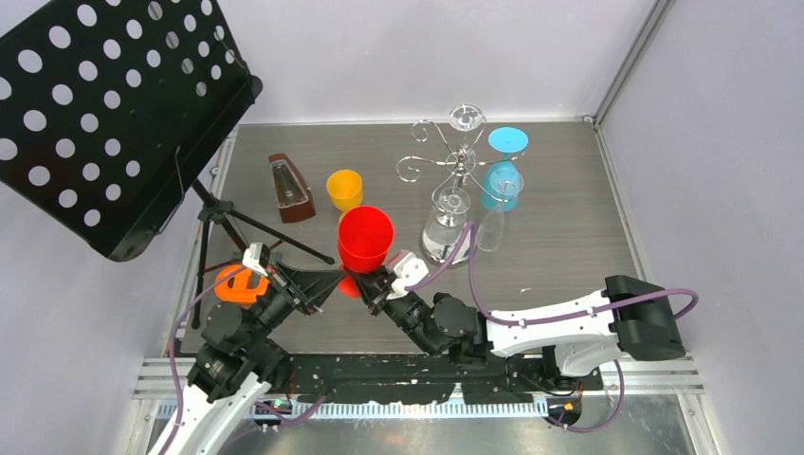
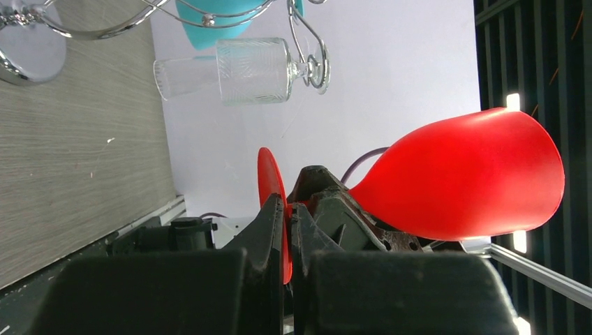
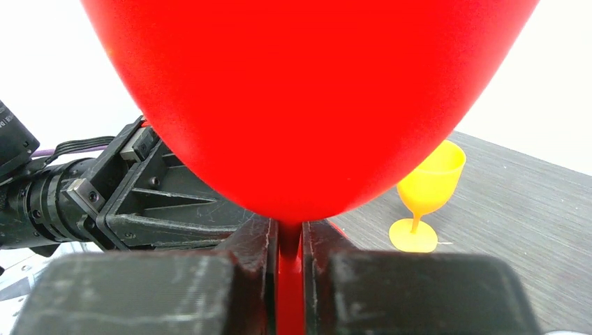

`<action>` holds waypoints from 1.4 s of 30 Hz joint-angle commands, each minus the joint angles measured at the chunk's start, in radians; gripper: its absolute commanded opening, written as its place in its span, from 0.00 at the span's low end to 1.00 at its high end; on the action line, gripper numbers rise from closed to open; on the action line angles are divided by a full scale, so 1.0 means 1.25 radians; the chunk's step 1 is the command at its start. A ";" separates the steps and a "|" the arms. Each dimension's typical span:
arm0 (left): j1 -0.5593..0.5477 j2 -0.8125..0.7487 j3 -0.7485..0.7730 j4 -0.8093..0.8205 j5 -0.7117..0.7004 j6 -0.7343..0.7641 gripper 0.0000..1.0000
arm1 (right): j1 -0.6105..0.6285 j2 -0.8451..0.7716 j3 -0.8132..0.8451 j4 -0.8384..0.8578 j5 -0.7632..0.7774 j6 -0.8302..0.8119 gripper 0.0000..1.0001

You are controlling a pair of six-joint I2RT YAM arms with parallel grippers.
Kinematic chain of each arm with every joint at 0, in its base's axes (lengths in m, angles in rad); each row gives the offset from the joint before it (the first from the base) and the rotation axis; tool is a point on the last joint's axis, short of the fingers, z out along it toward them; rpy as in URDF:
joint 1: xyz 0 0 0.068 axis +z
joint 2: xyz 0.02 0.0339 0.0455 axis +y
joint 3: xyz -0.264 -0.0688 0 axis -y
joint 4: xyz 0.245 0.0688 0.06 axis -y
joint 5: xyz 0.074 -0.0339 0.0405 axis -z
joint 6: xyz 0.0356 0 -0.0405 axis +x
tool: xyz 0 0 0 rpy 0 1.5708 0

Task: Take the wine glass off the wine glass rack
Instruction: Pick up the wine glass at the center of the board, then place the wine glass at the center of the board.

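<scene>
Here the red glass (image 1: 365, 237) is already clear of the rack (image 1: 455, 166) and is held in the air between the two arms, bowl up, by both grippers at once. The right gripper (image 3: 290, 234) is clamped on the stem, with the bowl swelling straight above its jaws. The left gripper (image 2: 286, 209) pinches the thin foot (image 2: 267, 174) edge-on between closed jaws, the bowl off to one side of them. Beyond the right jaws a yellow glass (image 3: 429, 174) stands on the table; past the left jaws a clear glass (image 2: 241, 70) hangs from the rack. The risk is the double hold: if either arm moves before the other lets go, the stem may twist or snap, or the foot may slide out of the left pinch. A careless swing forward could also knock the yellow glass over.
</scene>
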State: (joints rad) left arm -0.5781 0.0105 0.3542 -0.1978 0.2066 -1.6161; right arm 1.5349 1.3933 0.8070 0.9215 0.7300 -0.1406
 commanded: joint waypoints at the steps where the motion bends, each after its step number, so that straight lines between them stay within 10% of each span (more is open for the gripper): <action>1: 0.001 -0.103 0.007 0.074 0.054 0.009 0.00 | 0.005 -0.026 0.000 0.055 0.008 -0.015 0.06; 4: 0.001 -0.074 -0.001 0.088 0.102 0.024 0.04 | 0.006 -0.039 -0.003 0.053 0.002 -0.027 0.06; 9: 0.001 -0.039 -0.010 0.070 0.144 0.071 0.63 | 0.006 -0.087 -0.031 0.002 0.018 -0.050 0.06; 13: 0.001 -0.037 -0.004 0.027 0.133 0.122 0.79 | 0.006 -0.156 -0.050 -0.093 0.029 -0.066 0.06; 32: 0.002 0.196 0.250 -0.261 0.127 0.478 0.83 | 0.008 -0.427 -0.039 -0.880 0.034 -0.137 0.06; 42: 0.001 0.254 0.338 -0.353 0.105 0.551 0.84 | 0.030 -0.364 -0.010 -1.028 0.086 -0.175 0.06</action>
State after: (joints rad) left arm -0.5758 0.2890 0.7452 -0.6018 0.3321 -0.9852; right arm 1.5570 0.9169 0.7437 -0.3103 0.7856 -0.3241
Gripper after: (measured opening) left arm 0.840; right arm 0.173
